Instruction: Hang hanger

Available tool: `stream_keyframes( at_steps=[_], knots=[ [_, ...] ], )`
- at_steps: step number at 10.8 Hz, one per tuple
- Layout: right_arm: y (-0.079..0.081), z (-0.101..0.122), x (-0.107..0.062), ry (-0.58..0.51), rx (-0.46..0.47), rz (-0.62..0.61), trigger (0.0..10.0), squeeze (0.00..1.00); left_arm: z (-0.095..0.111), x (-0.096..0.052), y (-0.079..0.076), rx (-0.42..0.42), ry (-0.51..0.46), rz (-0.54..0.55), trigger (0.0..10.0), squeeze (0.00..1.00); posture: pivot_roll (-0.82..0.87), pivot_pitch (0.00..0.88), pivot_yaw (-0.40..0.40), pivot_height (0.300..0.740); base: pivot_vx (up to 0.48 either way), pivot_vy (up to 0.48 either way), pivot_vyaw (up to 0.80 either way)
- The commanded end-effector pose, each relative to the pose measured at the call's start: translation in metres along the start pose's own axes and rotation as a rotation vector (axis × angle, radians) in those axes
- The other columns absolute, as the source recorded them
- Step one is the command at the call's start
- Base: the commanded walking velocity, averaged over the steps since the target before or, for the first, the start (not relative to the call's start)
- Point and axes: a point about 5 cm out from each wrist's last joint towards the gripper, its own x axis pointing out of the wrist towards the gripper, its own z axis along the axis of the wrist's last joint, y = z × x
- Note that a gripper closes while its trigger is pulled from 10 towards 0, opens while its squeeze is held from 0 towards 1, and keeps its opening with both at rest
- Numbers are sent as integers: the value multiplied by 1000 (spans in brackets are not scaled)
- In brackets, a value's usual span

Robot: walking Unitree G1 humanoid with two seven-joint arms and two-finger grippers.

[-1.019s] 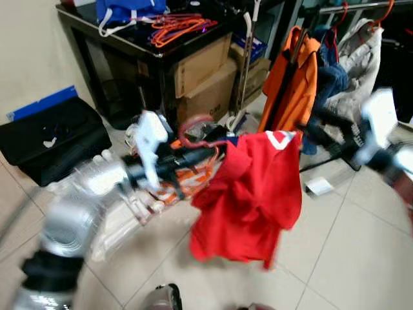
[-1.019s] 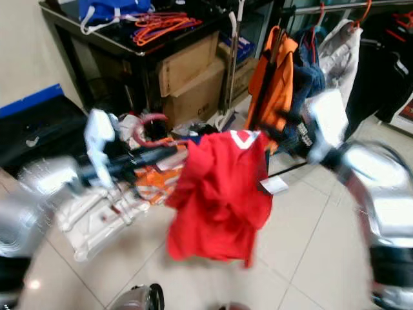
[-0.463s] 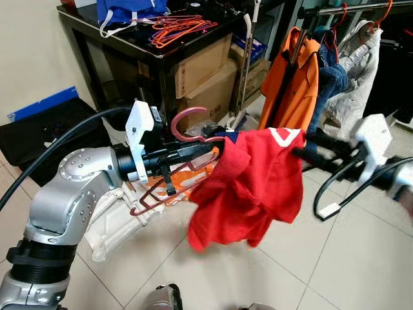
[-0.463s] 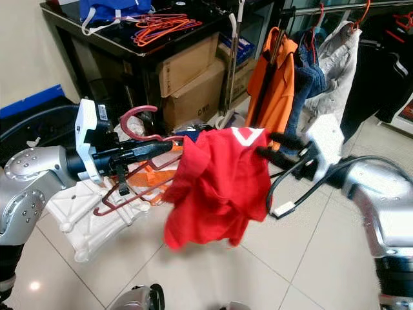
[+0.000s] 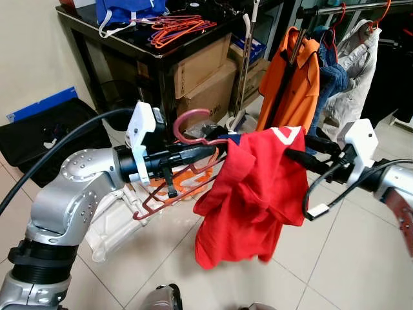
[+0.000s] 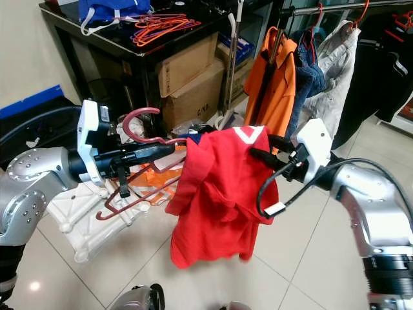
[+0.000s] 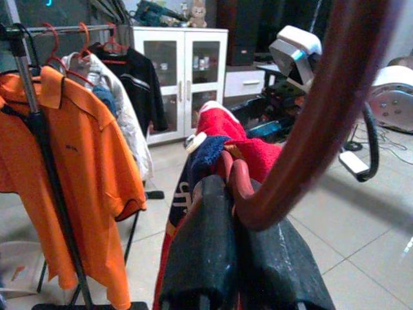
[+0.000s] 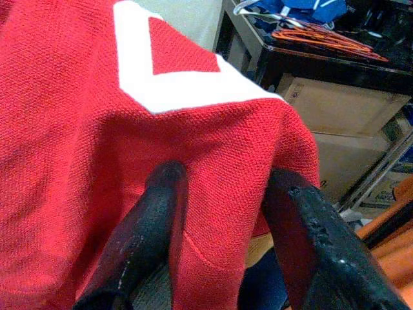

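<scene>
Seen from head height through both eye views, facing forward and down over the tiled floor, each taking in the same red shirt hung between the two arms, the black tabletop behind on the left and the clothes rack at the upper right, the right eye's framing shifted a little sideways. Taken very close along the left gripper, level and outward past the dark red hanger toward the orange shirt on that same rack and a white cabinet. Pressed right up against the red shirt from the right gripper, looking back toward the same tabletop and the cardboard boxes under it.
</scene>
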Motion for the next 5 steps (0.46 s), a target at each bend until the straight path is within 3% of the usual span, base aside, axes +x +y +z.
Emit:
stream_keyframes(
  at_steps=[1, 5],
  knots=[
    [-8, 8, -1, -24, -20, -41, 10000, 0, 12, 4, -7, 39, -43, -49, 10000, 0, -152, 89, 32, 740, 0, 0, 0],
    [-26, 10, -22, 26, -85, -56, 10000, 0, 9, 2, -11, 48, -5, -83, 10000, 0, -145, 91, 30, 740, 0, 0, 0]
  ],
)
